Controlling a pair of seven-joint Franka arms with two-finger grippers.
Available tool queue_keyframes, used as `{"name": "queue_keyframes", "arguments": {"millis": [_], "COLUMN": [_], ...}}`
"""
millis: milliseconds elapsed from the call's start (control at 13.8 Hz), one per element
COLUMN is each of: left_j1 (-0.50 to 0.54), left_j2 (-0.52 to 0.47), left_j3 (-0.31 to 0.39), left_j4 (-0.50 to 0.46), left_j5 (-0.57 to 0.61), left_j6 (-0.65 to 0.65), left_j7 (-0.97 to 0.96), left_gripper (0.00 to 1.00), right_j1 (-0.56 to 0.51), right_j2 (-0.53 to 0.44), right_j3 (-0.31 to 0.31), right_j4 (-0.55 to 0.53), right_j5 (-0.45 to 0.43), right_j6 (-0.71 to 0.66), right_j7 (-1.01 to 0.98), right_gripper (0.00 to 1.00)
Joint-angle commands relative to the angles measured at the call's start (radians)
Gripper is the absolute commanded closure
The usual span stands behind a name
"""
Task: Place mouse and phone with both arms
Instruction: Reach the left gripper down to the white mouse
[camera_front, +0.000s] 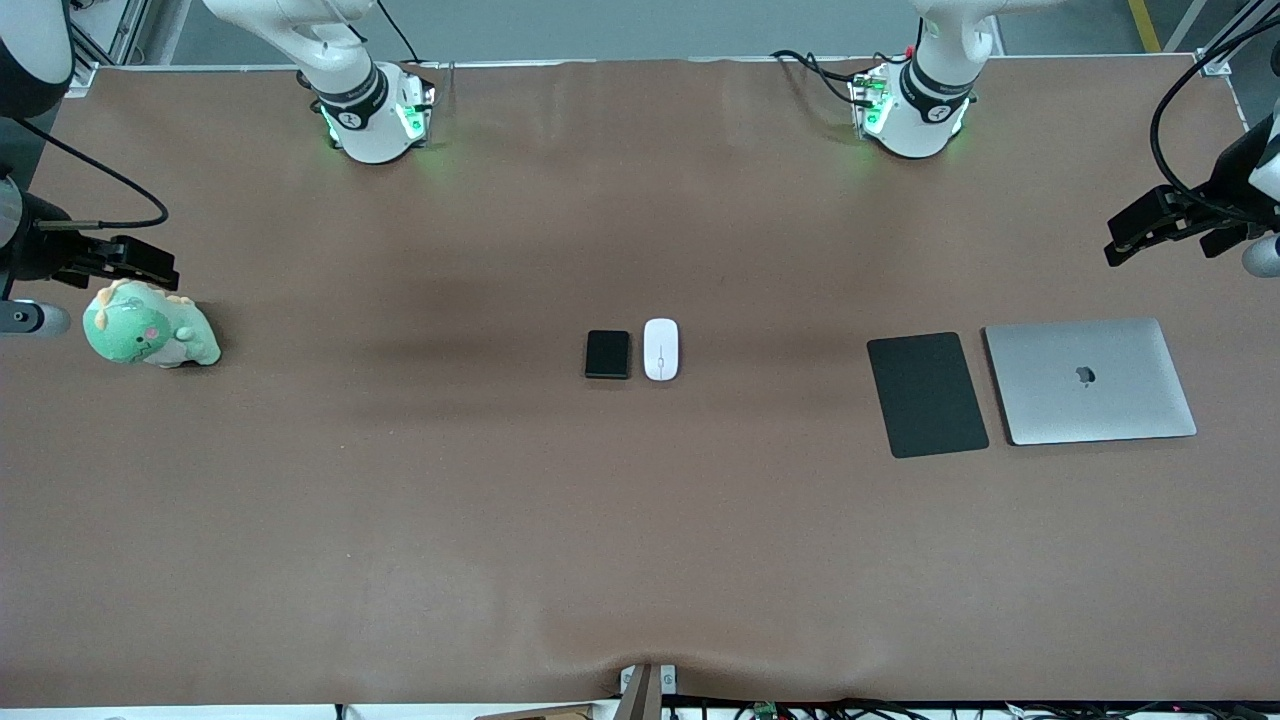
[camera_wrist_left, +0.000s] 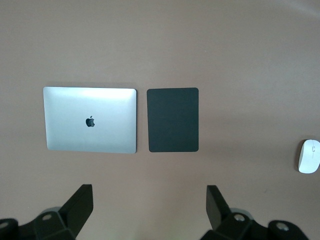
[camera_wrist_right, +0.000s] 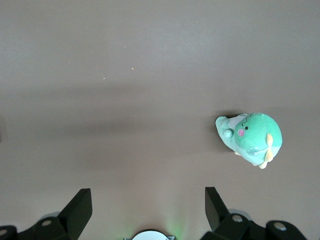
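While the mouse (camera_front: 661, 349) lies in the middle of the table (camera_front: 640, 540), we find the phone (camera_front: 608, 354) just beside it toward the right arm's end, the two lined up side by side and apart by a thin gap. Out toward the left arm's end we see a black mouse pad (camera_front: 927, 394) with a closed silver laptop (camera_front: 1089, 381) next to it. The left hand (camera_front: 1150, 228) hangs up in the air over that end of the table, fingers spread wide and holding nothing. At the right arm's end we spot a green plush dinosaur (camera_front: 148, 326), and the right hand (camera_front: 130, 262) hovers right by it, likewise wide open and empty.
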Motion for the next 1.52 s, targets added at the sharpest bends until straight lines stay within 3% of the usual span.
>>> {"name": "queue_keyframes", "arguments": {"millis": [0,362,507,796,1014,1448], "left_j1": [0.007,-0.003,-0.043,-0.15,-0.267,-0.487], "left_j2": [-0.014,-0.01,0.018,0.173,0.294,0.547], "left_j3": [-0.001,-0.001,-0.067,-0.168,-0.168,-0.158], "left_j4": [0.008,0.007,-0.004,0.004,0.005,0.002], "left_j5": [-0.017,-0.025,-0.032,-0.02,-0.02,0.01], "left_j6": [-0.021,-0.021,-0.021,0.076,0.196,0.484], "left_j7": [0.012,0.0,-0.07,-0.297,-0.378,-0.514], "left_gripper": [0.0,0.0,0.0,0.0,0.0,0.0], "right_j1": [-0.003,-0.012,0.002,-0.007,-0.013,-0.024], "right_j2": [0.039,0.047,0.042,0.042,0.033,0.04], "right_j3": [0.004,0.005,0.004,0.008,0.004,0.008], "right_j4": [0.029,0.032,0.035,0.036,0.041,0.043], "right_j5": [-0.001,0.021,0.02,0.031,0.084,0.1], "right_j6": [-0.014,-0.023,-0.023,-0.019,-0.013,-0.014], "right_j7": [-0.016,-0.019,-0.024,-0.022,-0.024,-0.022], "right_gripper": [0.0,0.0,0.0,0.0,0.0,0.0]}}
